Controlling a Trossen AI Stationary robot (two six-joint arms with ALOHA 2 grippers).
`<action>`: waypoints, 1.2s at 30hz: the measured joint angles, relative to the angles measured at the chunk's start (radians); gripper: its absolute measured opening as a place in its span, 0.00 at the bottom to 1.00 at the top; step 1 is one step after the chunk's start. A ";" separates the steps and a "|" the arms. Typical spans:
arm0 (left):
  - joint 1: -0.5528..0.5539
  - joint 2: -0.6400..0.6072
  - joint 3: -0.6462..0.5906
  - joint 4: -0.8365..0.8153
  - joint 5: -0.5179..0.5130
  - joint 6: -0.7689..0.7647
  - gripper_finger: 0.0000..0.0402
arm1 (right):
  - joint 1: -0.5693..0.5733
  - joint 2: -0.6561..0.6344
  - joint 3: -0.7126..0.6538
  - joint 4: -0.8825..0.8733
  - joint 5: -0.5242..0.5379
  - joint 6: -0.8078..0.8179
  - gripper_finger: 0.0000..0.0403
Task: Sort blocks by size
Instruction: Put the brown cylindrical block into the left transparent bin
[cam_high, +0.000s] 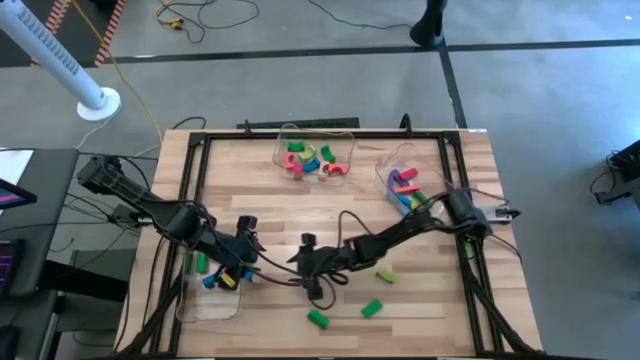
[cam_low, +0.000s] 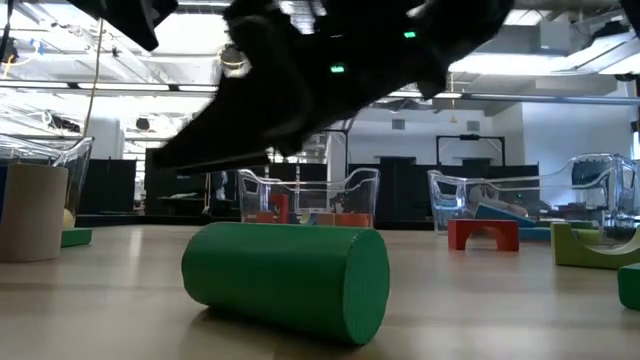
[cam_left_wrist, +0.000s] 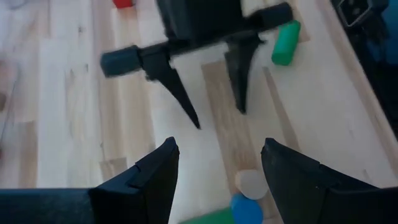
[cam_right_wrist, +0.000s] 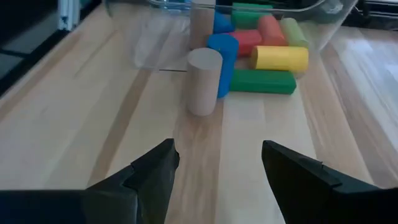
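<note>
Blocks (cam_high: 317, 158) sorted partly into clear bins (cam_high: 343, 140), some loose on the worktop (cam_high: 300, 215). Left end effector (cam_high: 242, 262) released, empty, beside the near-left bin. Right end effector (cam_high: 306, 256) released, empty, facing a tan cylinder (cam_right_wrist: 203, 81).

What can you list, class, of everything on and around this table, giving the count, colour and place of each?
Table: one, light wood, centre.
Clear bins: three; far middle, far right, near left.
Blocks in bins: mixed colours; exact counts cannot be told.
Green blocks: about three loose, near edge, right of centre.
Tan cylinder: one, upright, at the near-left bin's mouth.
Blue cylinder: one, beside the tan cylinder.
White pole: one, floor, far left.
Left claw: open, by the near-left bin.
Right claw: open, centre, facing the left claw.
</note>
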 joint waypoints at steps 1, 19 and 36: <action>-0.002 0.000 0.000 0.000 -0.007 -0.006 0.55 | 0.000 0.017 0.024 0.007 0.000 -0.004 0.66; -0.061 -0.036 0.000 -0.136 -0.122 -0.130 0.55 | -0.006 0.202 0.275 0.026 -0.021 0.047 0.66; -0.075 -0.035 0.001 -0.127 -0.133 -0.158 0.55 | -0.016 0.327 0.407 0.082 -0.008 0.085 0.66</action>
